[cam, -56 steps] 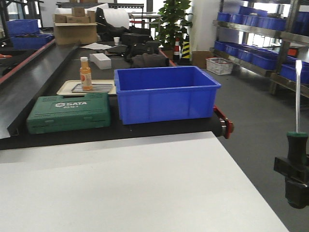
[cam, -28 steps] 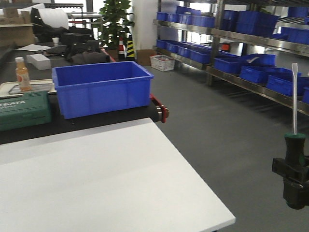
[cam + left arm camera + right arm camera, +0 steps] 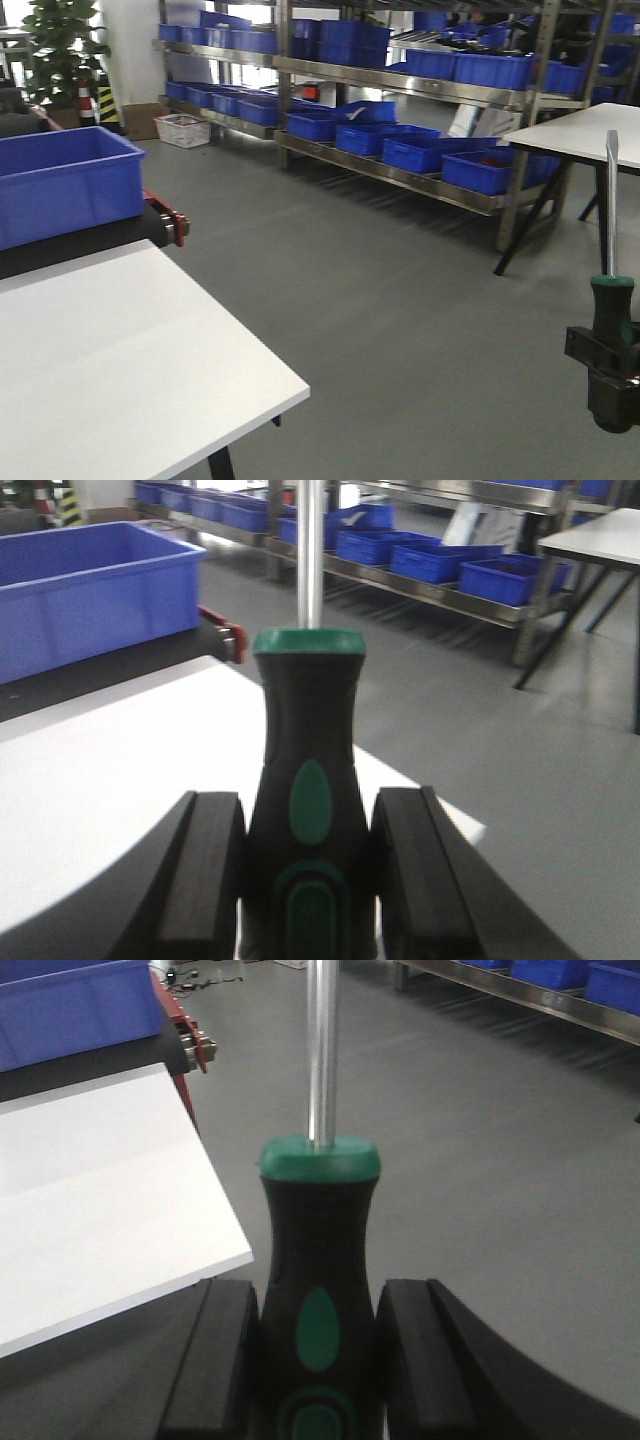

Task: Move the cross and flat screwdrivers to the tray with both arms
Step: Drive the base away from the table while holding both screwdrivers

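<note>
In the front view my right gripper [image 3: 612, 372] sits at the right edge, shut on the black-and-green handle of a screwdriver [image 3: 611, 300]. Its steel shaft stands upright and ends in a flat tip. The right wrist view shows the same: the right gripper [image 3: 318, 1295] clamps the screwdriver [image 3: 318, 1210] by the handle on both sides. In the left wrist view my left gripper [image 3: 308, 810] is shut on a second black-and-green screwdriver [image 3: 310, 720]; its shaft runs out of the top of the frame, so the tip is hidden. The tray is out of view.
A white table [image 3: 100, 350] fills the lower left, its corner close to the left gripper. Behind it a deep blue bin [image 3: 60, 185] stands on a black conveyor. Steel shelves with several blue bins [image 3: 400, 70] line the back, and another white table [image 3: 580, 125] stands far right.
The front view has swung to the right: the green case, bottle and cream tray have left the picture and the blue bin slid to the left edge. The right gripper still holds its screwdriver upright.
</note>
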Controlling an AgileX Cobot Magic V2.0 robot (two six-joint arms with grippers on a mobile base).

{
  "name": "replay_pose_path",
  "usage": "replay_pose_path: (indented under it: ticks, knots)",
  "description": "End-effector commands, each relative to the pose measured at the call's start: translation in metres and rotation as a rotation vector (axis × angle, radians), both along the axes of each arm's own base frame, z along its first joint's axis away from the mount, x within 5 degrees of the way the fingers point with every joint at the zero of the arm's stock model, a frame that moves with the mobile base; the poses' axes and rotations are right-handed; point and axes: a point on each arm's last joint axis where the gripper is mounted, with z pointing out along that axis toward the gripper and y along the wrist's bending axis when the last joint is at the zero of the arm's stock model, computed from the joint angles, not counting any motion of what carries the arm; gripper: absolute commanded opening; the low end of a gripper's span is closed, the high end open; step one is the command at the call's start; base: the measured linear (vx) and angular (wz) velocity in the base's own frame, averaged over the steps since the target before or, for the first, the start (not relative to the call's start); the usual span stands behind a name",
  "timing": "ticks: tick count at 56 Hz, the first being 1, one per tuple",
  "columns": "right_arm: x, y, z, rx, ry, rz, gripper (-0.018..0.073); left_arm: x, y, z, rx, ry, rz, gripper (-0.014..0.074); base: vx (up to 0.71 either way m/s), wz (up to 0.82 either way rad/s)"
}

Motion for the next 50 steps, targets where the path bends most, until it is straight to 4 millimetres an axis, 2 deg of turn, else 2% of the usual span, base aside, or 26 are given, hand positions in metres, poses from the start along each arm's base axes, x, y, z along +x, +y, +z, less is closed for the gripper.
replay_pose_path:
  ticks: [1,25,50]
  knots:
    - [0.0008,-0.0021,0.0179,0.022,-0.113,-0.027,-0.0008,-0.0006,0.0,0.0183,-0.021,-0.125,0.003,-0.0003,-0.12,-0.55]
    - [0.0008,-0.0021,0.0179,0.022,-0.113,-0.027,-0.0008,-0.0009,0.0,0.0184,-0.021,-0.126,0.003,-0.0003,-0.05,-0.58]
    - [0.0008,-0.0021,0.0179,0.022,-0.113,-0.027,-0.0008,-0.0008,0.0,0.0185,-0.021,-0.127,0.003,-0.0003,0.16,-0.52]
